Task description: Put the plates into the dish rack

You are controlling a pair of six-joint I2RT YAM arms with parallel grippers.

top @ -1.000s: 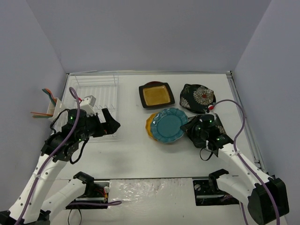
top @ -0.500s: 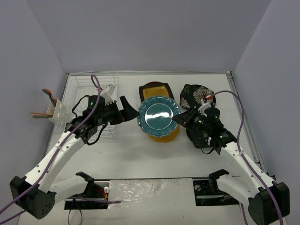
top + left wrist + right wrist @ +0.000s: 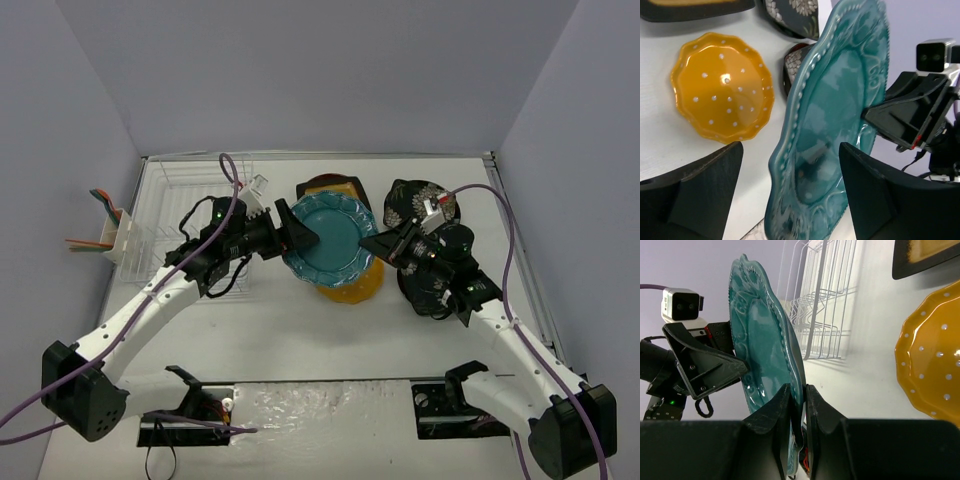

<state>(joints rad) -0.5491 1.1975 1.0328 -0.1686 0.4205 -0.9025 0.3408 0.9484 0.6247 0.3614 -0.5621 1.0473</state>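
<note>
Currently the teal scalloped ceramic plate [image 3: 330,238] is being held roughly flat in the air above the middle of the white table [image 3: 300,340], directly over the orange-yellow dotted round plate [image 3: 348,288]. The right gripper [image 3: 799,390] is pinching its right rim, jaws tight on the thin edge with only a shallow bite. The left gripper [image 3: 297,228] is reaching in from the opposite side. Its fingers [image 3: 700,190] are standing apart on either face of the left rim, gripping nothing, with a gap showing on each side.

This is looking like a hand-over, and the dangers are sitting there. The glazed rim is being held by one small patch, so the plate is liable to pivot or slide. If one left finger is meeting the face before the other, it is likely levering the plate out of the right jaws. If the right jaws are letting go before the left ones are firm, the plate is dropping straight onto the orange-yellow one — both could chip.

The white wire dish rack [image 3: 200,190] is waiting at the table's far left corner, well apart, so a weak grip is also risking a slip on the way there.
</note>
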